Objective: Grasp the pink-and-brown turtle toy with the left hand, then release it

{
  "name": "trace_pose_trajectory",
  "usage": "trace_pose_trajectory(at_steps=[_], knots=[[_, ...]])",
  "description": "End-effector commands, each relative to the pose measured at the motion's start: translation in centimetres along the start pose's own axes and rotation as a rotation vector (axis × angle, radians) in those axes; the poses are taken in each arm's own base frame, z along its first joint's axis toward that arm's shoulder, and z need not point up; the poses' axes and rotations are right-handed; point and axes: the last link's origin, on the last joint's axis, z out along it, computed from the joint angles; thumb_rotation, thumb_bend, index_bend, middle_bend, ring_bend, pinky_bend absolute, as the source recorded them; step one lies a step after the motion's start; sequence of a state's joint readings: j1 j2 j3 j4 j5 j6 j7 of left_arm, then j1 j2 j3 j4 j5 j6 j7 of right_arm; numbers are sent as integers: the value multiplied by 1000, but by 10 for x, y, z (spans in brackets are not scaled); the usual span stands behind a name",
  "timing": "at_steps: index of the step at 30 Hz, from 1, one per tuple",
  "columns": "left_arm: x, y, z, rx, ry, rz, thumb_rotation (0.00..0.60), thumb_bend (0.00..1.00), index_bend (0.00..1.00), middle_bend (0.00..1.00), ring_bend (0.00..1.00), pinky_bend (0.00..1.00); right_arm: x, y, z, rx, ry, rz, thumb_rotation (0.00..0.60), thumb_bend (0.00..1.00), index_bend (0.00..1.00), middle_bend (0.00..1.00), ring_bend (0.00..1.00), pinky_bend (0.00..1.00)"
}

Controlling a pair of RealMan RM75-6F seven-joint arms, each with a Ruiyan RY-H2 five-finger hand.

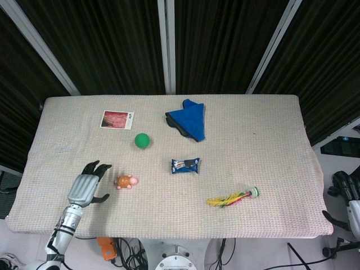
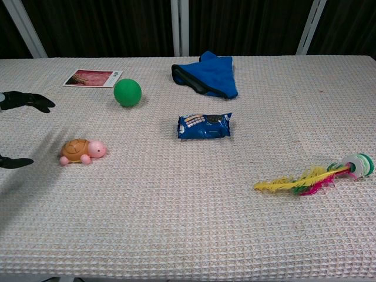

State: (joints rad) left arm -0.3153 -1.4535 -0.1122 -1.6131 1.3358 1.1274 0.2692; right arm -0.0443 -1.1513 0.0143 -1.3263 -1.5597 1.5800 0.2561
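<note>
Left robot hand [image 1: 87, 185] released, fingers spread, holding nothing; it hovers over the desk [image 1: 270, 124] just left of the turtle toy [image 1: 127, 181], not touching it. The turtle toy lies on the desk's front-left area, below the green ball [image 1: 142, 140]. Right robot hand [image 1: 347, 194] sits off the desk's right edge; it is open and empty.

Bare cloth separates left hand [image 1: 87, 188] from turtle toy [image 1: 127, 181].
</note>
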Motion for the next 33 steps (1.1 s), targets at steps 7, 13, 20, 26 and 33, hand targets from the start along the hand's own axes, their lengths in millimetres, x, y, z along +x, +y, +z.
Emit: trace_pose_trajectory(at_steps=[7,13,20,26,33], knots=[[-11,3,16,1,-25,5,600,234,211,219,0,89,1,5,2,-17,-8,-2,600,204,0,0,0,0],[-18,11,23,-18,-48,-17,600,226,217,239,0,88,1,5,3,-21,-13,-4,600,226,0,0,0,0],[-22,19,31,-34,-53,-31,600,219,244,277,0,89,1,8,3,-28,-17,-2,600,226,0,0,0,0],[-27,21,37,-29,-57,-37,600,222,292,331,0,108,0,10,4,-36,-20,-4,600,226,0,0,0,0],[-32,21,42,-18,-48,-41,600,257,403,437,55,130,-1,12,5,-43,-29,-4,600,226,0,0,0,0]])
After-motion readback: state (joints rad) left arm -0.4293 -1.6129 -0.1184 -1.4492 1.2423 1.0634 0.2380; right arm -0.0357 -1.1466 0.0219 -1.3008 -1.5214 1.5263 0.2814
